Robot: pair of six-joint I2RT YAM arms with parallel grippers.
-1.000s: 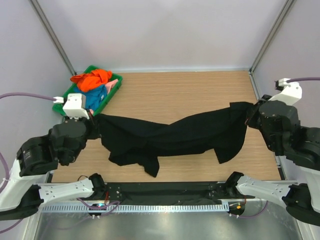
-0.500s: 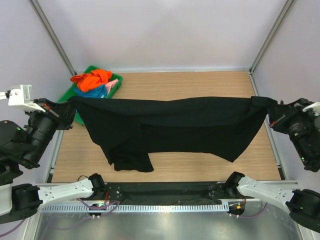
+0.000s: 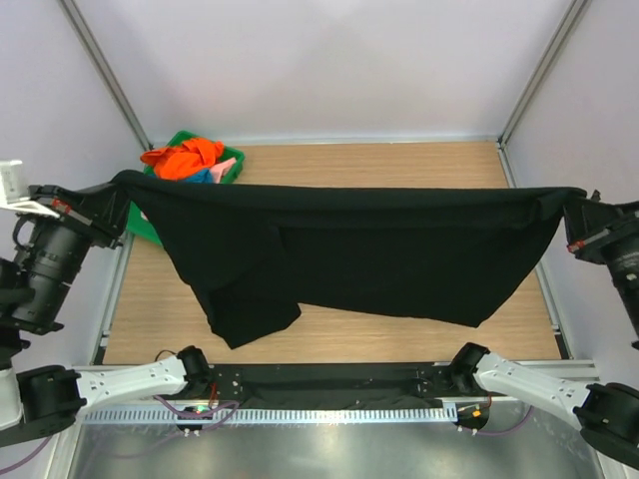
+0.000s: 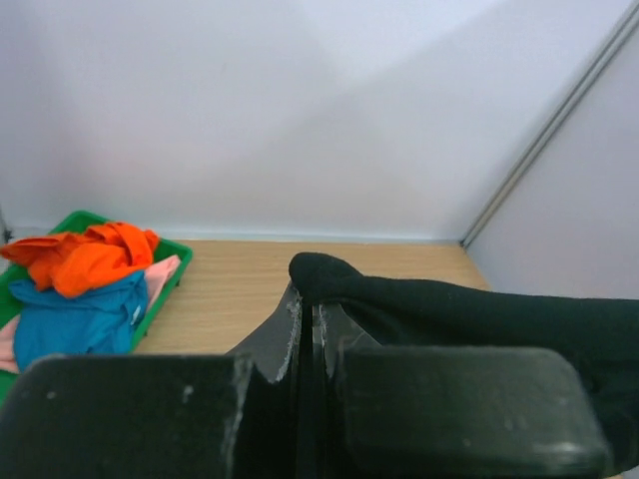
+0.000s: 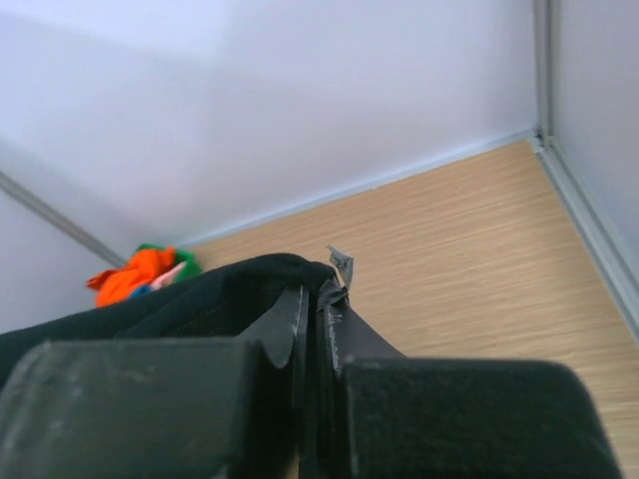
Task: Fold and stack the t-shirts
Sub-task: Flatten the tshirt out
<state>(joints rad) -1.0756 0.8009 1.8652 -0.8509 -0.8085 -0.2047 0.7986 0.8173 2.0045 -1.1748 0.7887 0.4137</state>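
A large black t-shirt (image 3: 349, 249) hangs stretched across the whole width of the table, lifted off the wood. My left gripper (image 3: 118, 190) is shut on its left corner, and my right gripper (image 3: 577, 205) is shut on its right corner. In the left wrist view the black cloth (image 4: 479, 314) bunches over the tips of my left gripper (image 4: 308, 299). The right wrist view has the cloth (image 5: 200, 294) pinched in my right gripper (image 5: 315, 299). Orange (image 3: 183, 158), blue (image 3: 196, 177) and pink (image 3: 225, 165) t-shirts lie crumpled in the tray.
A green plastic tray (image 3: 150, 228) sits at the back left of the wooden table (image 3: 399, 170), partly behind the lifted shirt. Metal frame posts (image 3: 544, 70) and lilac walls bound the workspace on three sides.
Both arms have swung outward and upward, pulling the black t-shirt from a sagging drape into a taut span that reaches both side edges.
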